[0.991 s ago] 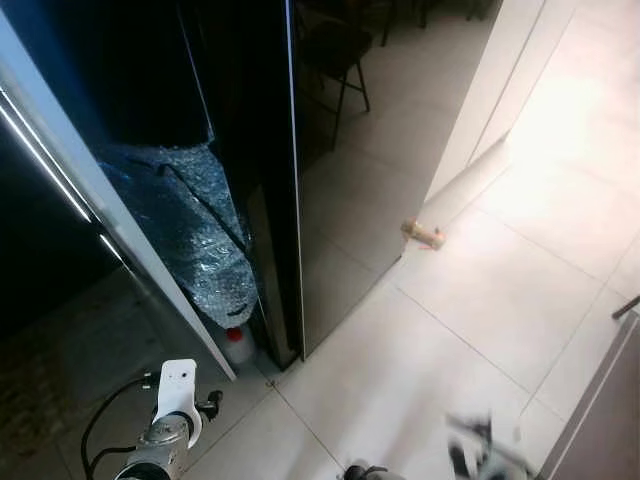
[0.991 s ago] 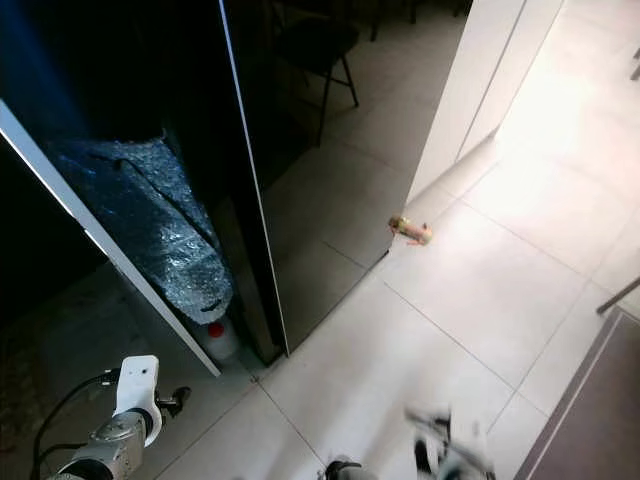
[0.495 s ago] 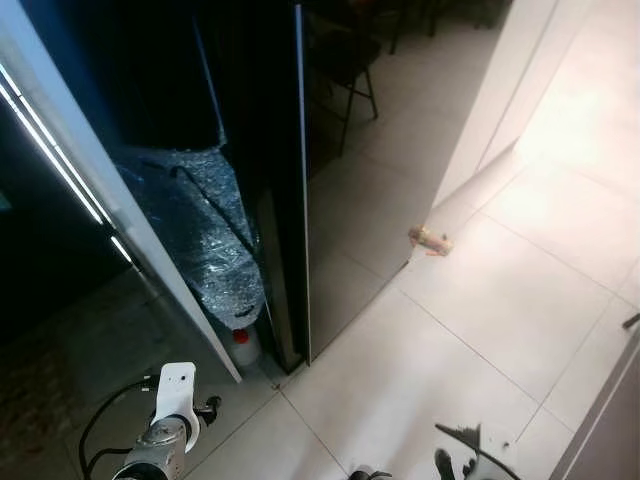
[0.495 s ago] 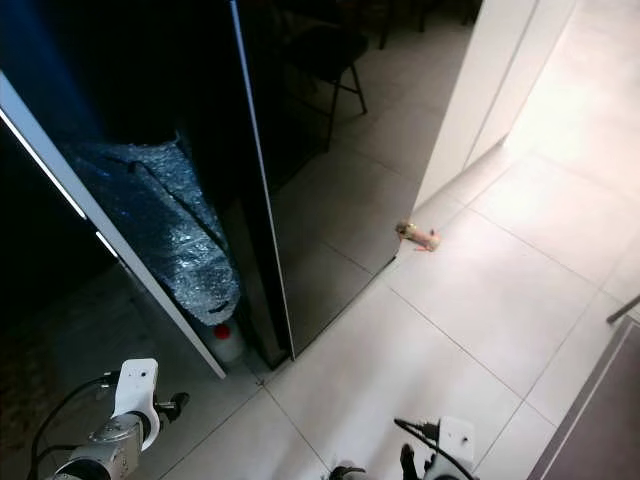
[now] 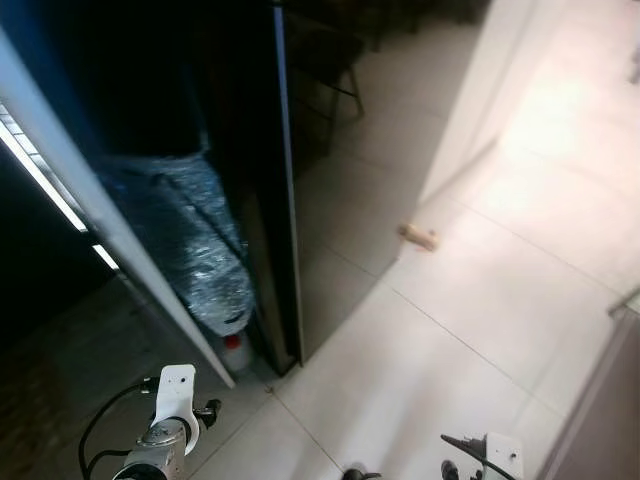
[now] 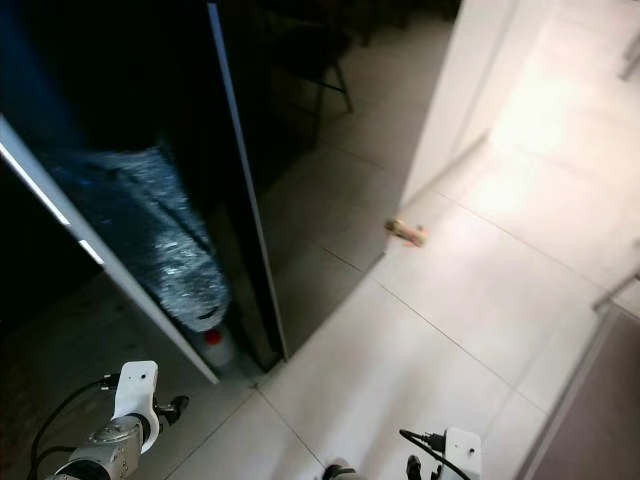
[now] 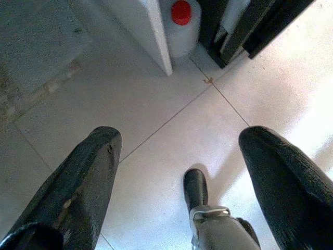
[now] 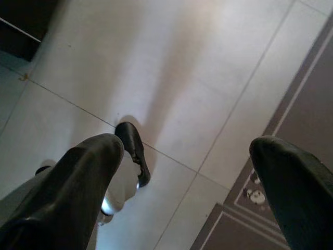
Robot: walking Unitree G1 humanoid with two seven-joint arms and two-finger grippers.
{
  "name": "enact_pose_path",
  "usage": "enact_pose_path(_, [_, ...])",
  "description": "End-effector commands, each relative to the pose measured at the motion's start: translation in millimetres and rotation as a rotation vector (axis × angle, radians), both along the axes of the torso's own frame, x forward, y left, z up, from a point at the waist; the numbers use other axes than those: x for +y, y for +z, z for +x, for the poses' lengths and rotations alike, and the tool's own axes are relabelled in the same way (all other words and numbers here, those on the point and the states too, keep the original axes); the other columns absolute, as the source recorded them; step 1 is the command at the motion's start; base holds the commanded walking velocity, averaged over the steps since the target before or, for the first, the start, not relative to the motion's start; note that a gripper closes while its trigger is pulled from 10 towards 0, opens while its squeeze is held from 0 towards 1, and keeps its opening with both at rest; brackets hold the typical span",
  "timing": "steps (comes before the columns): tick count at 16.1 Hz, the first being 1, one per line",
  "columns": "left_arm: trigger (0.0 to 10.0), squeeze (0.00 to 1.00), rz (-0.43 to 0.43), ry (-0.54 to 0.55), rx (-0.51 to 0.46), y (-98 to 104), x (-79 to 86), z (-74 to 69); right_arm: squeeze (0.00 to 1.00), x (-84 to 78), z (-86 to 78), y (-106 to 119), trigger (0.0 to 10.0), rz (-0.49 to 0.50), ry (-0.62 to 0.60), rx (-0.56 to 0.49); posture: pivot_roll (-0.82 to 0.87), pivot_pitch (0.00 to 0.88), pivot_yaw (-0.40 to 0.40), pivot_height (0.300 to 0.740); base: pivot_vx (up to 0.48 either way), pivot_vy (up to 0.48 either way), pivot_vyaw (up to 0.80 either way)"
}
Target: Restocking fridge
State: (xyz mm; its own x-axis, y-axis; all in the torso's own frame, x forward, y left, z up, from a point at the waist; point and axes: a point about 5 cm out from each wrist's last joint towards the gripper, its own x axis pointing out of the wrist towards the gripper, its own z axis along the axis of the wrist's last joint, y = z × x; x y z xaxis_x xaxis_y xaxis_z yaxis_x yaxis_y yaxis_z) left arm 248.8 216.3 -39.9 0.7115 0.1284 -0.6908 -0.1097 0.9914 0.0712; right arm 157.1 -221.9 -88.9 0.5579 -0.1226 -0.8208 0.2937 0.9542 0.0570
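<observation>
A tall black fridge panel [image 5: 300, 200] stands ahead on the left, beside a white door edge [image 5: 100, 210] with a lit strip. Between them leans a bundle of bubble wrap [image 5: 190, 240], and under it a white jug with a red cap [image 7: 180, 21] sits on the floor. Both arms hang low over the tiles. My left gripper [image 7: 179, 138] is open with bare floor between its fingers, a short way from the jug. My right gripper [image 8: 187, 146] is open too, above pale tiles.
A small tan object [image 5: 420, 236] lies on the tiles by the corner of a white wall [image 5: 480, 90]. A dark chair [image 5: 330, 60] stands further back. A brown bordered surface [image 8: 291, 156] lies to my right. My feet [image 7: 196, 190] rest on the tiles.
The head camera has shifted a little and the picture is softer. My right wrist, blurred a second ago, now hangs still at the bottom right. The left arm is unchanged.
</observation>
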Motion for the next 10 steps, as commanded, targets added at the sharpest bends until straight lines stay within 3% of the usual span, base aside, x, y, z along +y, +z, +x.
enact_pose_path(1, [10.0, 0.0, 0.003, 0.004, 0.036, -4.6, 2.6, -6.5, 0.0, -0.4, -9.0, -3.7, 10.0, 0.003, 0.002, 0.035, -0.03, 0.179, 0.009, 0.74, 0.0, 0.0, -0.74])
enact_pose_path(10, [10.0, 0.0, 0.019, -0.026, 0.044, -3.5, 2.3, -4.8, 0.0, -1.7, -6.5, -2.6, 10.0, -0.007, 0.037, 0.039, -0.03, 0.186, 0.008, 0.74, 0.0, -0.053, -0.74])
